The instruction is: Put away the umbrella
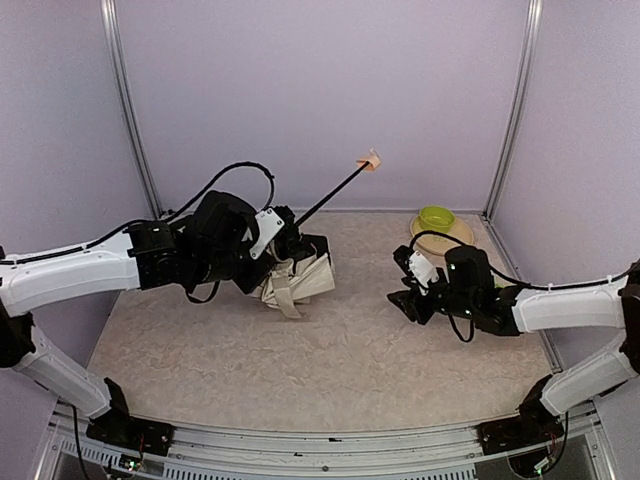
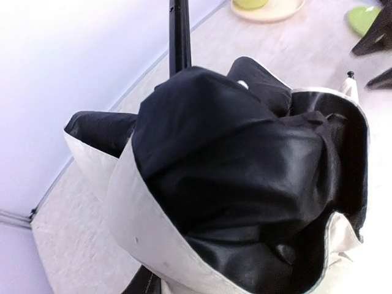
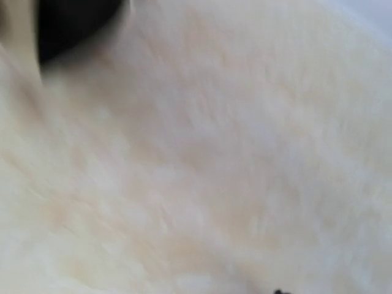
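Left end effector clamped on tilted umbrella, arm outstretched; right end effector parted, empty, low.

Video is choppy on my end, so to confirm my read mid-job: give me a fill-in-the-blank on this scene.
The pincer gripping the cream-and-black fabric folding umbrella belongs to the ___ arm.
The right pincer stands open and holds ___.
The small round bowl on the beige round plate is ___ in colour.
Missing words: left; nothing; green.
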`<state>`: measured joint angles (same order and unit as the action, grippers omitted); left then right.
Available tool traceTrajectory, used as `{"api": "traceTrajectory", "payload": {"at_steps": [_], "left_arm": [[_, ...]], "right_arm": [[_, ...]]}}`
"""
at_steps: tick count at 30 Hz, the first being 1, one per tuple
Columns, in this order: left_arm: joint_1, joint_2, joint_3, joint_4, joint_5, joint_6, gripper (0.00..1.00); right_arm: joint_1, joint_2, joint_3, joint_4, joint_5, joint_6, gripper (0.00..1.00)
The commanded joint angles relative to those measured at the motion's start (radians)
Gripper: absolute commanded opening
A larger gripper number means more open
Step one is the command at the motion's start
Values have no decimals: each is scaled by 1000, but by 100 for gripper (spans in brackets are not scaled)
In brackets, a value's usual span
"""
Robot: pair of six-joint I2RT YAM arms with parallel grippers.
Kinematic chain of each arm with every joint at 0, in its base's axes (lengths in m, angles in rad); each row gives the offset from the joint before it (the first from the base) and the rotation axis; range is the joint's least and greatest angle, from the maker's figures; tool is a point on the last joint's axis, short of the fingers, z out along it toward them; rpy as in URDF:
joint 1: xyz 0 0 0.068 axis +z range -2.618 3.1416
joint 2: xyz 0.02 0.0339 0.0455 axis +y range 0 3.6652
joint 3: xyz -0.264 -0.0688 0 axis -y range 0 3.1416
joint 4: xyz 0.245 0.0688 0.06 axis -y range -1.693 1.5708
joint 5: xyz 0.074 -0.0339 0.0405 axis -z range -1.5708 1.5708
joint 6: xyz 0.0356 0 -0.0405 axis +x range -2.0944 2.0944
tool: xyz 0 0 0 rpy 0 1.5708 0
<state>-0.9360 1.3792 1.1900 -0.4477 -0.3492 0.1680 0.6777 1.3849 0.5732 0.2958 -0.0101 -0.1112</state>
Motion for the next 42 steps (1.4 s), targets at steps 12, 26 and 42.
{"api": "traceTrajectory", "payload": {"at_steps": [12,26,42], "left_arm": [[-390,398,-98,33,-409,150,0],[-381,305,-192,59,16,176,0],[-341,266,-195,67,21,137,14]], "right_arm": [[146,-324,32,-100,-255,-141,55],[142,31,275,-597,-561,-143,75],[184,395,349,-537,-385,-75,17]]}}
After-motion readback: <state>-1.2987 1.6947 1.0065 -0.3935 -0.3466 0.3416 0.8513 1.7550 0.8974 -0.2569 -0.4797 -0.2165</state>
